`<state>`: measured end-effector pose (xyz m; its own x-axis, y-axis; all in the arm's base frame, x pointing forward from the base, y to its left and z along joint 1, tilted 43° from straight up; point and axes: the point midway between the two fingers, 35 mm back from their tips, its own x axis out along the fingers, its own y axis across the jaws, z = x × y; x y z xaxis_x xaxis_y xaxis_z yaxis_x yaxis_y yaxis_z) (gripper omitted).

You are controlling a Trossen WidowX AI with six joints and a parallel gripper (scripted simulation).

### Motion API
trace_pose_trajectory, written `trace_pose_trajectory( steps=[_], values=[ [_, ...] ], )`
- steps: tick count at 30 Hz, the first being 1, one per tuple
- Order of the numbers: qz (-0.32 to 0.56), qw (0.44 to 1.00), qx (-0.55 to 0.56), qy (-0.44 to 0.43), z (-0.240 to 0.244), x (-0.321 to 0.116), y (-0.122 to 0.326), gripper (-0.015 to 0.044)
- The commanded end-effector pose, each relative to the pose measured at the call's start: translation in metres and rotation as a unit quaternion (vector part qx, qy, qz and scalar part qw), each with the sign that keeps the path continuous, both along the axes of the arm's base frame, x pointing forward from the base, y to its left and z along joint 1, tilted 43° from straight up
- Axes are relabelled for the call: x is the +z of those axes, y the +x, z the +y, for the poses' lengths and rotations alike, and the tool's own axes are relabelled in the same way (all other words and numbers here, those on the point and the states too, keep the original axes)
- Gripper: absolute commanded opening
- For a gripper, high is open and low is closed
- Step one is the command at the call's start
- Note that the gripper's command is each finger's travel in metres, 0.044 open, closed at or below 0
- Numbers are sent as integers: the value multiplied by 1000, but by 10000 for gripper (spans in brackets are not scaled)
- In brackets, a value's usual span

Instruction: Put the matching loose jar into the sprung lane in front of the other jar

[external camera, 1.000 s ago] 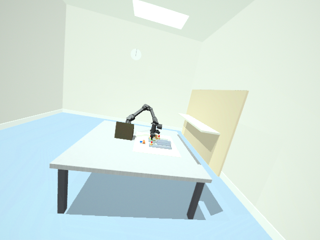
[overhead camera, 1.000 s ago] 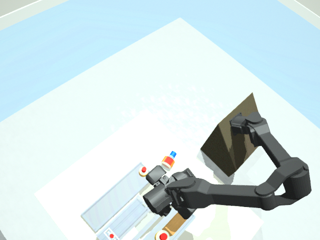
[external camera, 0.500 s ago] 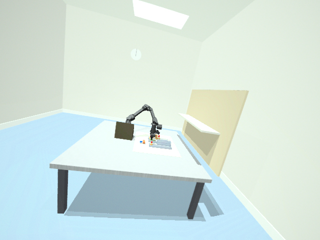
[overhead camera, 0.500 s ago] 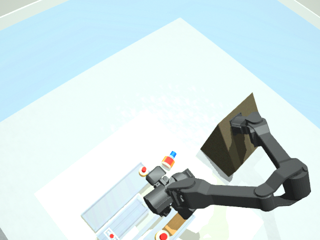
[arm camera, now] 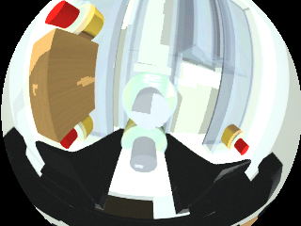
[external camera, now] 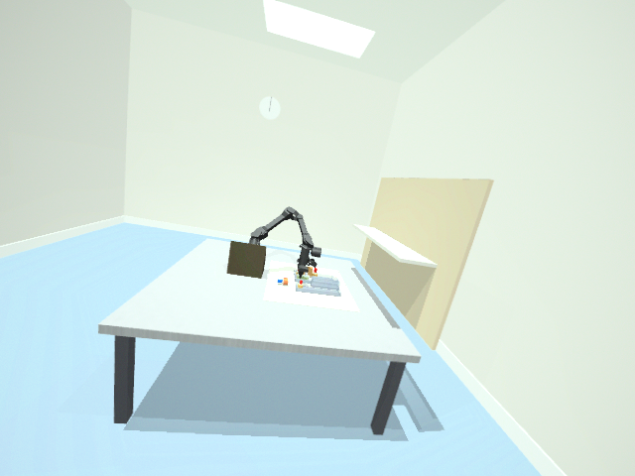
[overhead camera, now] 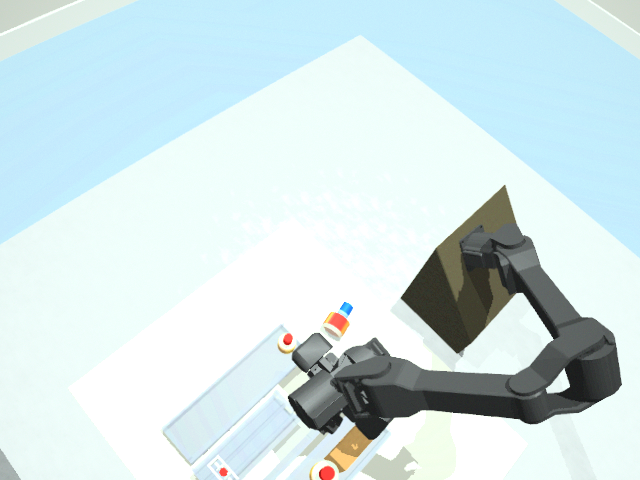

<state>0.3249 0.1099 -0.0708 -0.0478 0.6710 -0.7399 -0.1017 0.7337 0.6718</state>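
My gripper (arm camera: 144, 135) (external camera: 303, 274) is shut on a pale green jar with a grey lid (arm camera: 144, 157), which looks upright. A matching grey-lidded jar (arm camera: 150, 110) stands directly behind it in the sprung lane (arm camera: 152, 33); the two look in contact or nearly so. A pale bar, apparently the pusher plate (arm camera: 152, 68), is behind the rear jar. The fingers hide the held jar's sides. Its base and the low front stop are not clearly visible, so I cannot tell whether it touches the lane floor. In the top view the arm covers both jars.
Red-capped jars (arm camera: 89, 21) (arm camera: 85, 127) stand beside a wooden block (arm camera: 72, 85) at the left; another red-capped jar (arm camera: 231, 137) (overhead camera: 287, 342) is at the right lane's end. A blue-capped jar (overhead camera: 336, 323) lies nearby. A dark box (overhead camera: 439, 294) stands by the arm's base.
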Motion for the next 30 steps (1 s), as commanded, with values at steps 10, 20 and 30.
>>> trace_pose_trajectory(
  steps=[10,20,30],
  values=[
    [-8,1000,0,2,2,1,2,0],
    [-8,1000,0,2,2,1,0,0],
    [-8,1000,0,2,1,1,-1,0]
  ],
)
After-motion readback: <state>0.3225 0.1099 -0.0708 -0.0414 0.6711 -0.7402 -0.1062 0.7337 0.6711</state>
